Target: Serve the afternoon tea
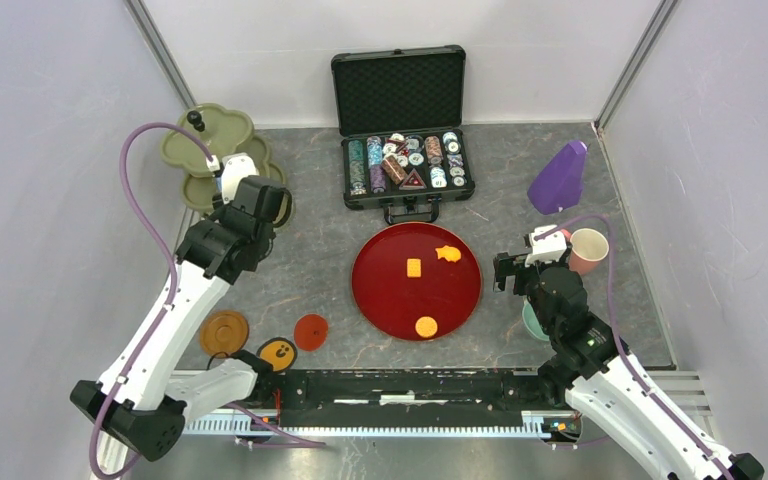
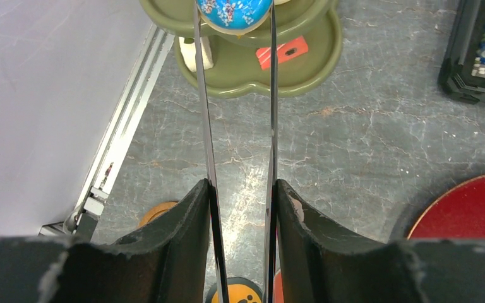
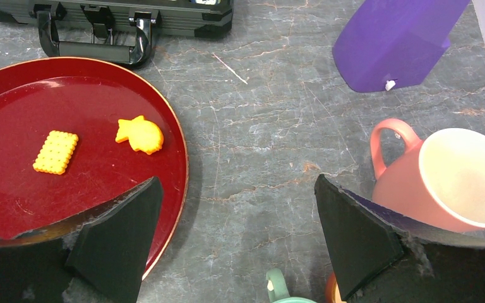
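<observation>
My left end effector (image 2: 233, 7) gripped the donut (image 2: 233, 15) by its sides with metal tongs. It seemed light, hard and slippery. My right end effector (image 3: 237, 180) stood open.

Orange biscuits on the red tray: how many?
3: a rectangular biscuit mid-tray, a fish-shaped biscuit right of it, a round biscuit by the near rim of the red tray. None seems hidden.

We find 3 biscuits (image 1: 414, 267) on the tray (image 1: 385, 290) at centre; the case (image 1: 400, 95) sits behind it; the tiered stand (image 1: 222, 128) far left; cups (image 1: 590, 248) right; saucers (image 1: 224, 332) near left.
</observation>
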Motion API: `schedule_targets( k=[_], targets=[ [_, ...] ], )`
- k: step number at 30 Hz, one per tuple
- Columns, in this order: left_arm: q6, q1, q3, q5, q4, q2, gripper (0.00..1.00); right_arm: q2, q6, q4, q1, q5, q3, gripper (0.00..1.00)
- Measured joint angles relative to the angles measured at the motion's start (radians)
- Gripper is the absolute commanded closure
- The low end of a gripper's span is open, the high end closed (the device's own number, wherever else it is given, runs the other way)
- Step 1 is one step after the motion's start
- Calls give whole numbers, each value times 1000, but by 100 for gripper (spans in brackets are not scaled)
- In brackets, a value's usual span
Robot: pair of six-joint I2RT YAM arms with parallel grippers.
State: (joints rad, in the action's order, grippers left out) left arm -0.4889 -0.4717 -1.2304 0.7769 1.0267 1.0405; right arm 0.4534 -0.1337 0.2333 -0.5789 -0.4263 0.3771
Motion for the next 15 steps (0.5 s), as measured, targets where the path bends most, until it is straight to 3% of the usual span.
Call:
schedule_targets(
  k=[15],
  targets=[
    [74,164,42,-53,-119,36,57,0,0,0,0,4,0,2]
  ],
)
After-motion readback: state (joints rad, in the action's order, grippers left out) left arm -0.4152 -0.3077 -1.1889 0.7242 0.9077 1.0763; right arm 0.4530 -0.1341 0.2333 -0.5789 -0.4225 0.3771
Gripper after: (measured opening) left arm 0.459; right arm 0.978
